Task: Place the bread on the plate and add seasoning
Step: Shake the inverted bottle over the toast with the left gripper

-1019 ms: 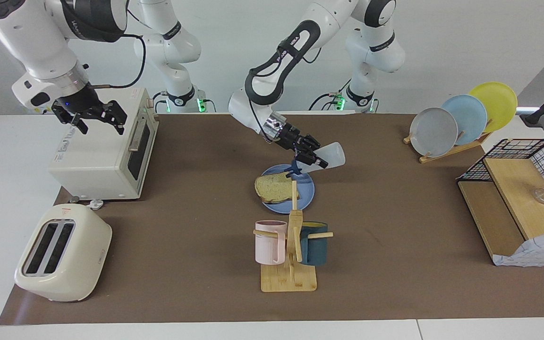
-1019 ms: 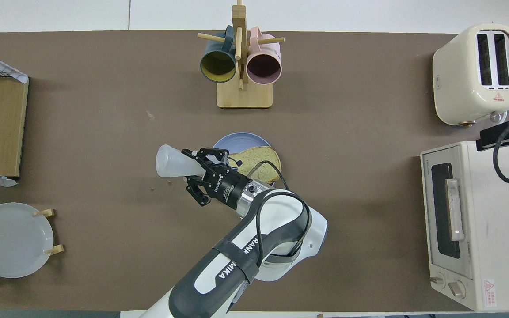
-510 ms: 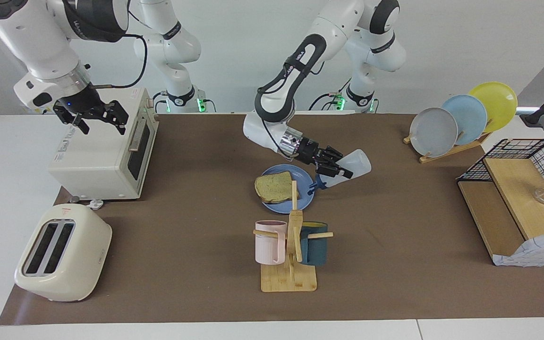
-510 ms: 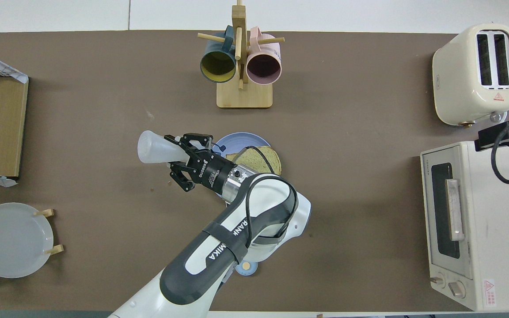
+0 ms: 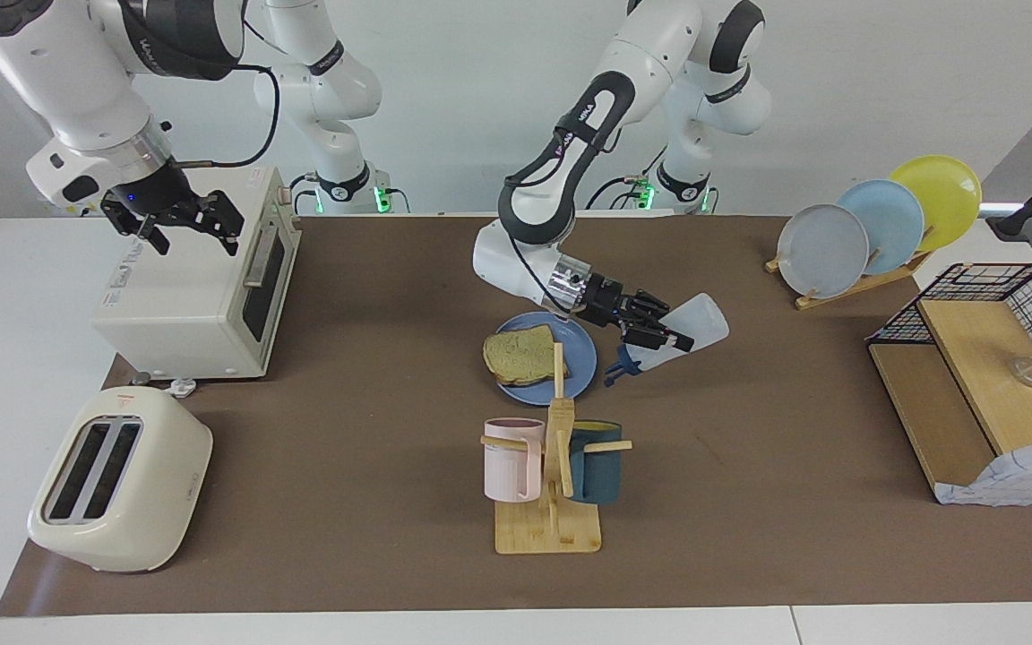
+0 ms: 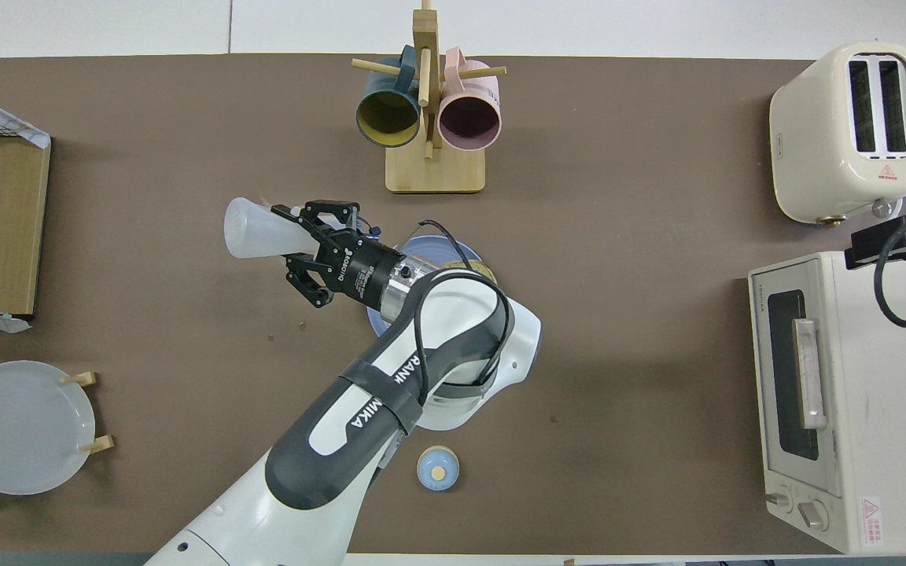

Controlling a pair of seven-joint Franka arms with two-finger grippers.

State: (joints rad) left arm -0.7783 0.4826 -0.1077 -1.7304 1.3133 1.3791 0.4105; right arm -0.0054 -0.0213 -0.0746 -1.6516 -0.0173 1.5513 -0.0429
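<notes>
The bread (image 5: 523, 353) lies flat on the blue plate (image 5: 584, 344) at the middle of the mat. My left gripper (image 5: 657, 334) is shut on the seasoning (image 5: 693, 326), a translucent bottle tilted with its dark cap downward. The bottle hangs over the mat just beside the plate, toward the left arm's end of the table. In the overhead view the left gripper (image 6: 303, 240) holds the seasoning (image 6: 252, 236), and the arm hides most of the plate (image 6: 431, 247). My right gripper (image 5: 186, 231) waits open over the toaster oven (image 5: 202, 287).
A mug rack (image 5: 547, 475) with a pink and a dark teal mug stands farther from the robots than the plate. A toaster (image 5: 122, 479) sits at the right arm's end. A plate rack (image 5: 874, 224) and a wire shelf (image 5: 982, 376) stand at the left arm's end. A small bell (image 6: 437, 468) sits near the robots.
The left gripper has carried the tilted seasoning from above the plate sideways toward the left arm's end, off the plate's edge. The right arm has not moved.
</notes>
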